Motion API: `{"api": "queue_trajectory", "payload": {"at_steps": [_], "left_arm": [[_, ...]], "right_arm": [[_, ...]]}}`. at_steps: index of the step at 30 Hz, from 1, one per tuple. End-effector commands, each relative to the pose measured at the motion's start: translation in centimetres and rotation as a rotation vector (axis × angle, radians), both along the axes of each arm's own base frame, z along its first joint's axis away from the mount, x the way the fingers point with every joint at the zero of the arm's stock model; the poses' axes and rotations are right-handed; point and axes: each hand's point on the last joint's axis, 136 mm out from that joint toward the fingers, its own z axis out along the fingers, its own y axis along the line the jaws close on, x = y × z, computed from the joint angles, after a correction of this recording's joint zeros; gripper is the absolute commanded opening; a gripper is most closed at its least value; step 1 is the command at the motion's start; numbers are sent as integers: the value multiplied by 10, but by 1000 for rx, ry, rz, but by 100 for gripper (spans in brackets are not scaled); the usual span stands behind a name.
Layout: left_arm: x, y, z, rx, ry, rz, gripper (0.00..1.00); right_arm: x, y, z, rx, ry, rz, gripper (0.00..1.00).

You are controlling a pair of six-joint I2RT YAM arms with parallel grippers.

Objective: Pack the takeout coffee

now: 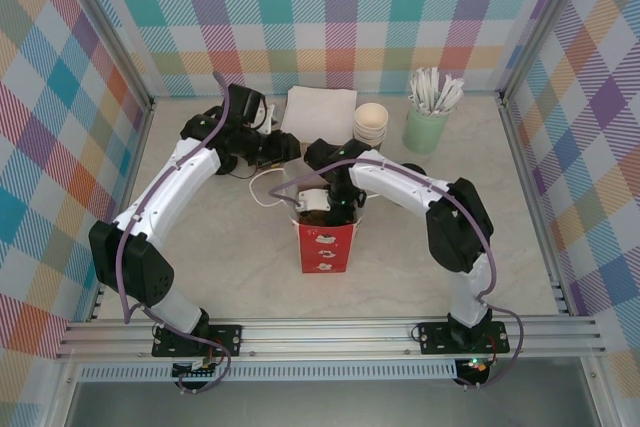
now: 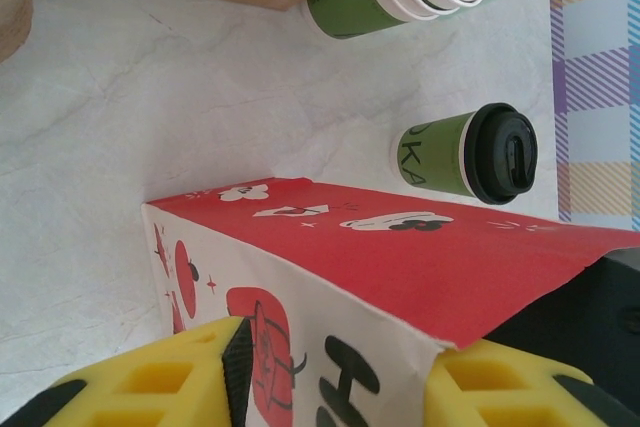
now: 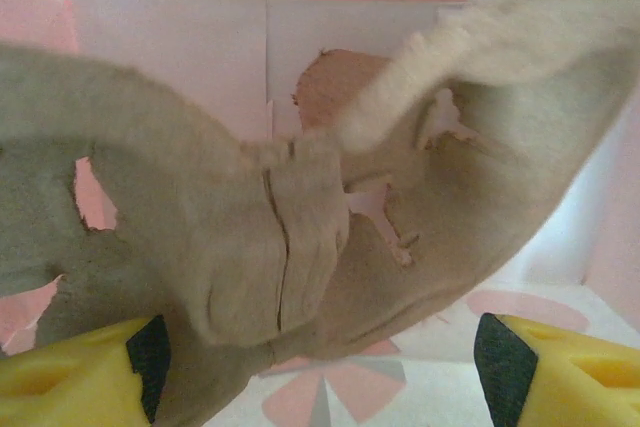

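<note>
The table (image 1: 225, 267) has a pale top with a faint marble pattern. The walls (image 1: 340, 7) around it on three sides are covered by checked cloth in many colours, and a metal rail (image 1: 330, 332) runs along the near edge. Near the middle stands a red paper bag (image 1: 326, 245). At the back are a pile of white napkins (image 1: 320, 109), the stacked cups (image 1: 370, 125) and a pale-green holder (image 1: 427, 129) of white sticks. The takeout coffee (image 2: 435, 157), a dark green cup with a black lid (image 2: 502, 153) on it, is on the table beyond the bag, near the stacked cups (it is turned the same way as they are). The left gripper (image 2: 340, 372) has its yellow fingers (image 2: 150, 382) apart with a corner of the bag between them; whether they press the paper I cannot tell. The cup is well apart from these fingers, on the far side of the bag. The right gripper (image 3: 322, 357) is down in the bag, its fingers wide apart, facing a brown pulp carrier (image 3: 250, 237) inside.
</note>
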Motion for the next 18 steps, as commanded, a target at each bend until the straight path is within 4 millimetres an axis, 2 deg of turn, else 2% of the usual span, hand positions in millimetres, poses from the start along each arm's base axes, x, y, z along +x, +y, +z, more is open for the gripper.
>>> {"api": "queue_trajectory", "payload": {"at_steps": [1, 7, 18], "left_arm": [[2, 1, 6, -18, -10, 6, 40], [1, 1, 5, -19, -8, 5, 40], [0, 2, 6, -21, -13, 11, 37]], "right_arm": [[-10, -1, -13, -37, 50, 29, 81], [-11, 2, -18, -31, 66, 26, 76], [-7, 14, 16, 71, 20, 19, 55]]}}
